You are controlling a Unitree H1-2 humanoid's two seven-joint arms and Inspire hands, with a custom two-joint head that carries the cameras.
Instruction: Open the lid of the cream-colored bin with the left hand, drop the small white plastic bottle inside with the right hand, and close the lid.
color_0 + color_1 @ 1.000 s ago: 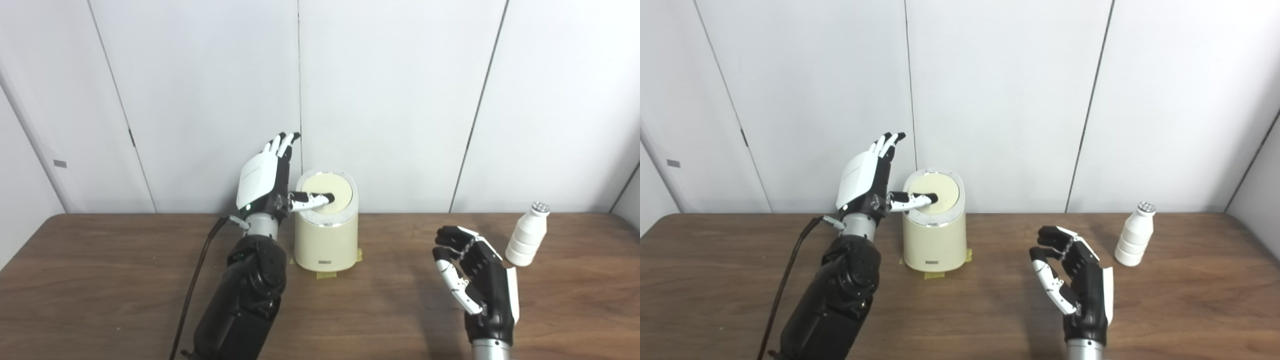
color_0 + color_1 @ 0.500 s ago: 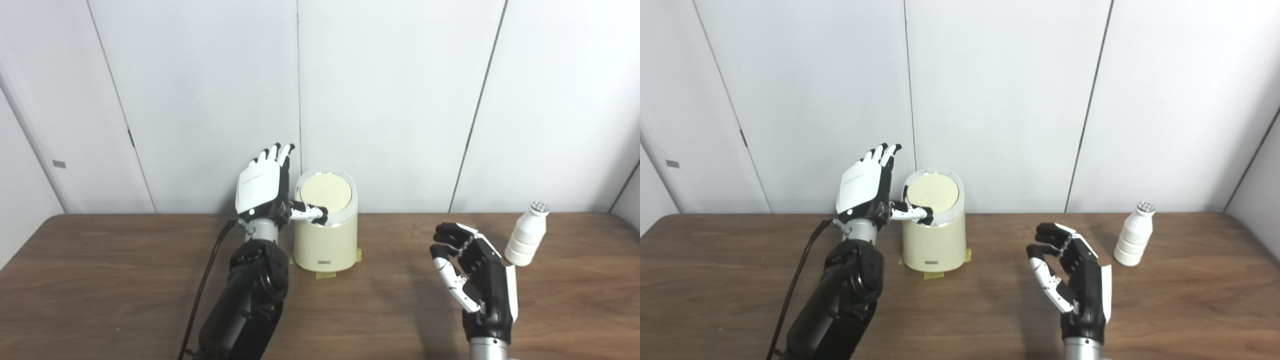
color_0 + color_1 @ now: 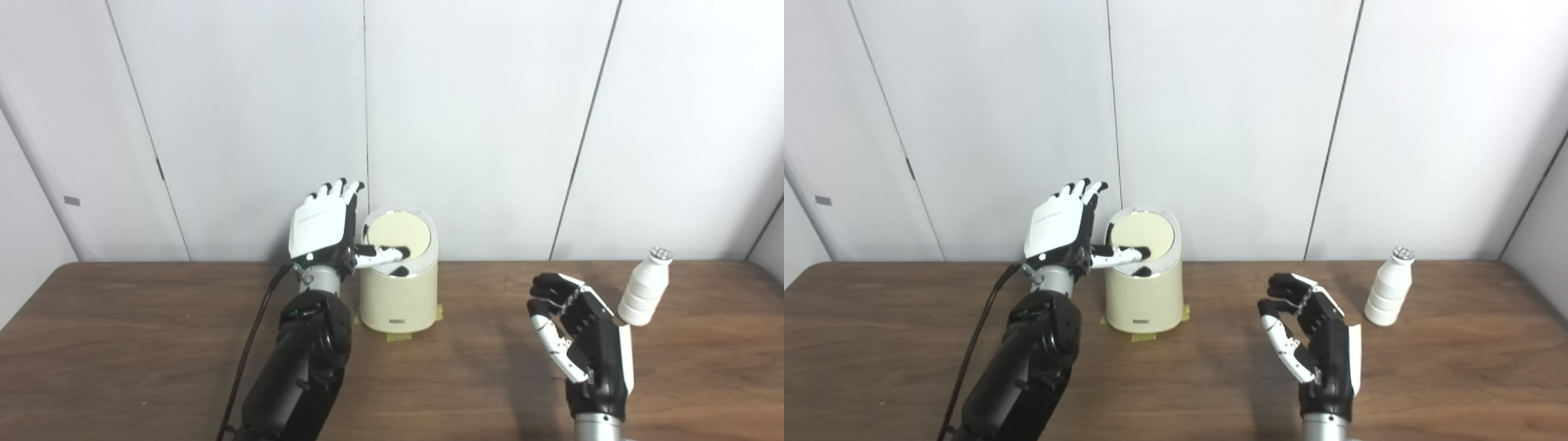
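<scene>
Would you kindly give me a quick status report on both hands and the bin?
Left hand open, thumb on bin lid. Right hand mostly closed, empty, beside upright bottle, apart. Bin lid shut. Nothing in the way.

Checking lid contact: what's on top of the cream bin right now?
The left hand's thumb lies across the front of the cream bin's lid; its fingers stand open beside it. The lid hides the bin's inside.
</scene>
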